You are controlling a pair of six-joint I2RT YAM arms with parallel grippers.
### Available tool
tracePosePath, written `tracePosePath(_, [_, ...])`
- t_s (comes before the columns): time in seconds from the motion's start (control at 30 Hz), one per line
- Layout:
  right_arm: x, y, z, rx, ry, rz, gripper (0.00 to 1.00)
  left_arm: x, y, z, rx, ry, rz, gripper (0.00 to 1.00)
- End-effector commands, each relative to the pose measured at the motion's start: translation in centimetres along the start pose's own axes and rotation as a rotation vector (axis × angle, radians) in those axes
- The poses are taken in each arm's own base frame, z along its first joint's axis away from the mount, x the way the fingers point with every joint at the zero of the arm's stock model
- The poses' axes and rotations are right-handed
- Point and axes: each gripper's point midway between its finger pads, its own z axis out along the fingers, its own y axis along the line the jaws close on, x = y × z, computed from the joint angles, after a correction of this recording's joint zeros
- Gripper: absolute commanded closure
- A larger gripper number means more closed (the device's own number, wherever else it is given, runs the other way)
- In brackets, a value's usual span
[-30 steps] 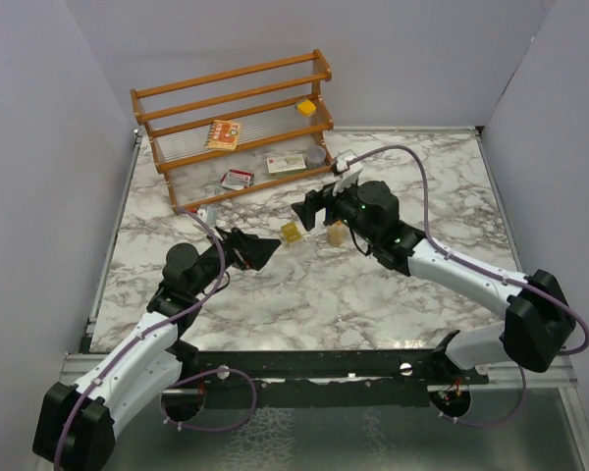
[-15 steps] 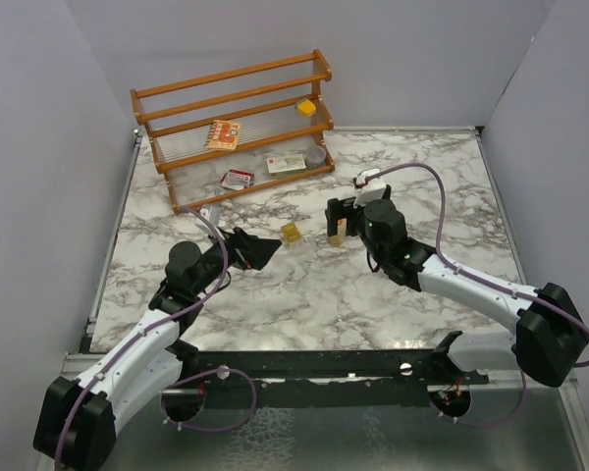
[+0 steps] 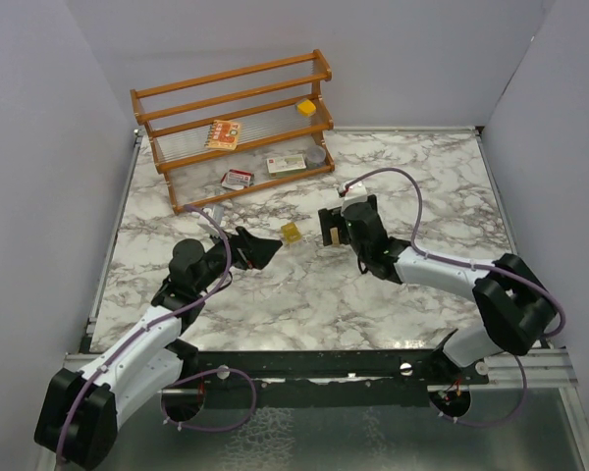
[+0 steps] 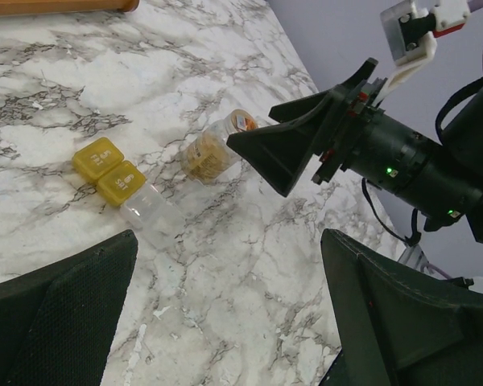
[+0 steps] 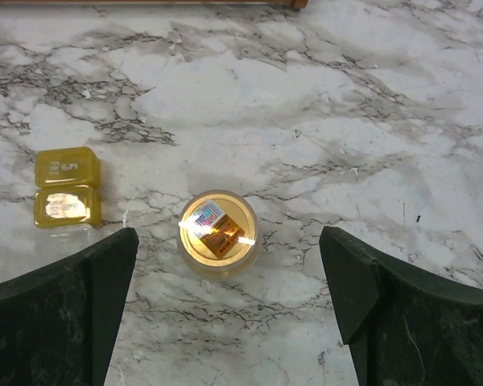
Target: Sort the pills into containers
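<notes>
Finding one: the right gripper point(image 3: 330, 226) is hanging over the round amber jar point(image 5: 218, 232) with its jaws spread wide. In the right wrist view the jar is sitting midway between the two dark fingers point(image 5: 60, 318), with bare marble showing on each side of it, so nothing is gripping it. The jar is standing upright, its printed lid facing the camera. From the left wrist view one right finger is reaching down just beside the jar's top (contact cannot be confirmed from that angle).

Finding two: the yellow box point(image 5: 66, 186) is lying flat on the table point(image 3: 275, 304), to the left of the jar and apart from it. It is showing two yellow lids side by side, and a clear section is adjoining them in the left wrist view.

Finding three: the left gripper point(image 3: 273, 245) is also holding its jaws fully apart and carrying nothing. It is pointing toward the yellow box from the near left, short of it, so the box is lying between the two grippers.

Clearances: the wooden rack point(image 3: 236, 108) is standing at the far left edge, well apart from both containers, and is holding card packets and a small yellow item. Open marble is stretching to the right of the jar and along the near side. Grey walls are closing in the left, right and far edges.
</notes>
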Motion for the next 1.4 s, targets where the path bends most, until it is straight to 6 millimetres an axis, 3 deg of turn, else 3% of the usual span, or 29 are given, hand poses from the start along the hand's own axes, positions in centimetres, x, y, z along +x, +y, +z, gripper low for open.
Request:
tracePosePath(0.0, [-0.4,0.6,1.8,-0.020,-0.014,0.047,0.04,-1.7,-0.4,0.3,0.002,-0.045,0.027,0.01])
tracePosePath(0.23, [1.3,0.9,2.5,-0.032,0.024,0.048,0.07,-1.7,-0.1,0.5,-0.010,-0.044,0.025,0.01])
tracePosePath(0.63, [3.2,1.2,3.3,-0.033,0.076,0.039,0.25,-1.7,-0.1,0.4,-0.012,-0.046,0.015,0.02])
tracePosePath(0.9, [3.4,1.1,3.3,-0.032,0.081,0.028,0.67,-1.6,0.1,0.4,-0.016,-0.046,0.016,0.03])
tracePosePath(1.13, [3.1,0.9,3.2,-0.020,0.090,0.011,0.90,-1.5,0.3,0.4,-0.019,-0.042,0.035,0.06])
tracePosePath(1.27, [1.6,0.3,2.4,-0.007,0.053,0.014,0.97,-1.2,0.7,0.4,-0.026,-0.036,0.071,0.09])
tracePosePath(1.37, [-0.7,0.0,1.4,-0.007,0.012,0.012,0.99,-1.2,0.6,0.4,-0.018,-0.033,0.104,0.10])
